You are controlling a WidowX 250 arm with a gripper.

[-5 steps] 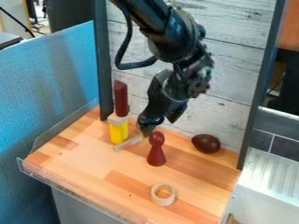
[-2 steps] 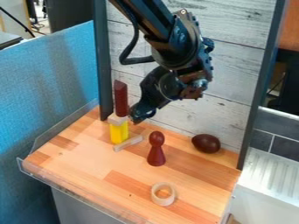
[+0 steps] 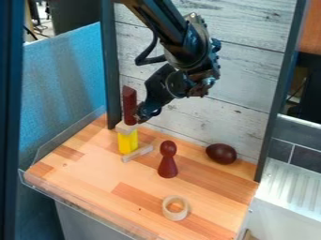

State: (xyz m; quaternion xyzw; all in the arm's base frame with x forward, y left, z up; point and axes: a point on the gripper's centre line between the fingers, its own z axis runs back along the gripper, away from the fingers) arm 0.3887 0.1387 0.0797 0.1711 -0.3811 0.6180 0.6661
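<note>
The black gripper (image 3: 141,117) hangs over the back left of the wooden surface, right beside the lower part of an upright dark red block (image 3: 130,104). Whether it touches that block I cannot tell. The red block stands on a pale wooden piece (image 3: 126,128), which rests on top of a yellow block (image 3: 128,142). Just in front and to the right of this stack lies a small pale wooden bar (image 3: 137,153). A dark red pawn-shaped figure (image 3: 167,160) stands upright near the middle. Farther right, a dark brown egg-shaped object (image 3: 221,153) lies near the back wall.
Toward the front lies a pale wooden ring (image 3: 166,209). A clear low rim (image 3: 63,199) borders the wooden surface at the left and front. Dark posts (image 3: 268,126) stand at both back corners, with a whitewashed plank wall (image 3: 241,89) between them.
From above the pawn-shaped figure, the gripper has moved left and back to the red block. A dark vertical shape has come into view at the left edge. The blocks have stayed put.
</note>
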